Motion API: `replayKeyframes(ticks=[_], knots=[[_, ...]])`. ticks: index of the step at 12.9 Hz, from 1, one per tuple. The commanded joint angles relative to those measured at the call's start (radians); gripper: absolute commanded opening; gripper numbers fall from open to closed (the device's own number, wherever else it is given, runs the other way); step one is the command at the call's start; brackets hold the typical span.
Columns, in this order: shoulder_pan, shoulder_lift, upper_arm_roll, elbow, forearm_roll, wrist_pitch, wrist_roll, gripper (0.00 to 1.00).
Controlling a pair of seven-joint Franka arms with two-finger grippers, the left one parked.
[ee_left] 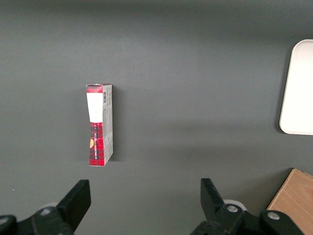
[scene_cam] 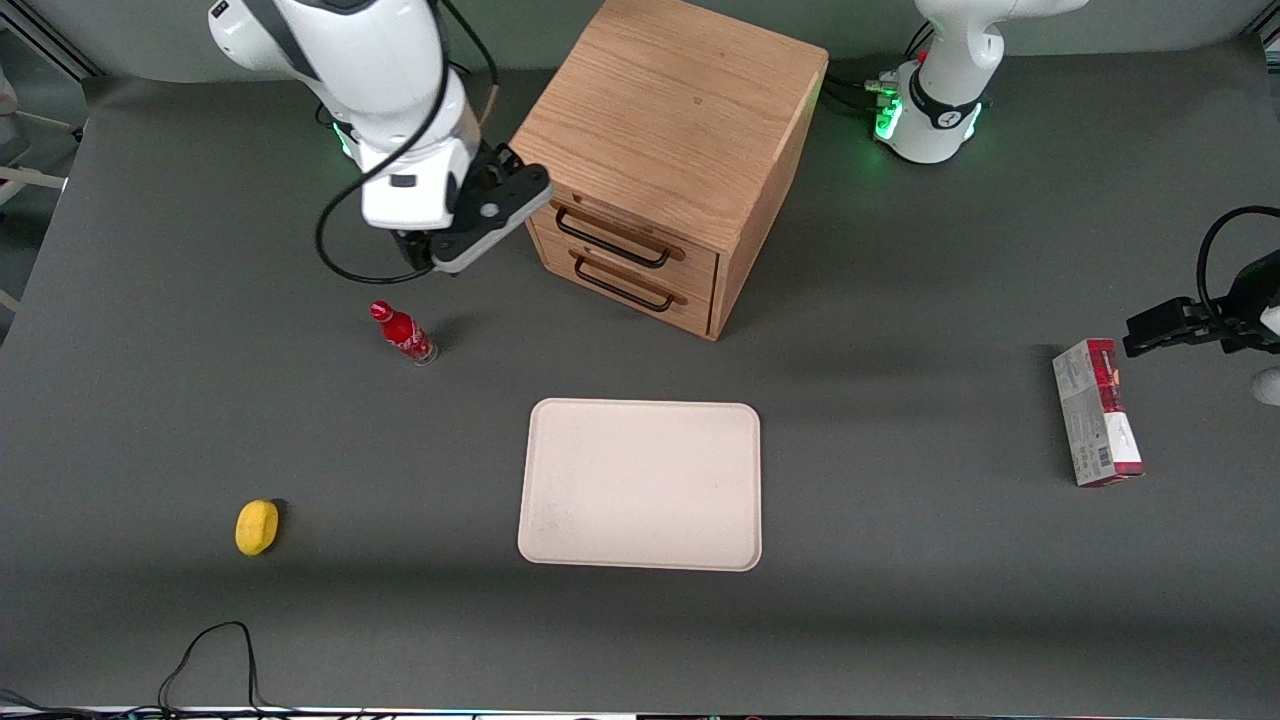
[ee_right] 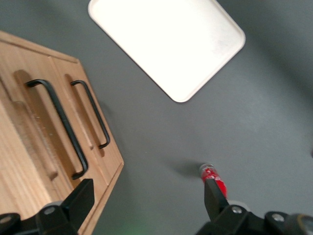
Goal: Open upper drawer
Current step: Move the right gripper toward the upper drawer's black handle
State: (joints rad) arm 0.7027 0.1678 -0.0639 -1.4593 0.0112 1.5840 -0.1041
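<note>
fingers (ee_right: 144, 200) spread, empty | beside cabinet (scene_cam: 672, 130) edge | upper drawer (scene_cam: 628, 233) shut

Boxy wooden cabinet (scene_cam: 670, 120) far back on grey table (scene_cam: 900, 620), cream tray (scene_cam: 640, 485) nearer the front camera, small red bottle (scene_cam: 402, 333) and yellow fruit (scene_cam: 257, 526) toward working arm's end, red-and-grey box (scene_cam: 1096, 412) toward parked arm's end

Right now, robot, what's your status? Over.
Gripper open, hovering beside the boxy wooden cabinet. Light oak upper drawer shut, black wire handle untouched. Small red bottle under gripper, clear of the drawer.
</note>
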Motion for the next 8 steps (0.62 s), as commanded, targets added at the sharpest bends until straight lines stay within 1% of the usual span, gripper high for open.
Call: replayKeyframes(ticks=[1,3,5,7,8], knots=[[0.037,0.047,-0.01,0.042,0.049,-0.015,-0.04,1.0],[0.058,0.059,-0.01,0.04,0.065,0.002,-0.093,1.0],[0.069,0.07,-0.008,0.04,0.069,0.016,-0.138,1.0],[0.092,0.084,-0.008,0.037,0.069,0.062,-0.213,1.0],[0.095,0.088,-0.008,0.037,0.079,0.074,-0.229,1.0]])
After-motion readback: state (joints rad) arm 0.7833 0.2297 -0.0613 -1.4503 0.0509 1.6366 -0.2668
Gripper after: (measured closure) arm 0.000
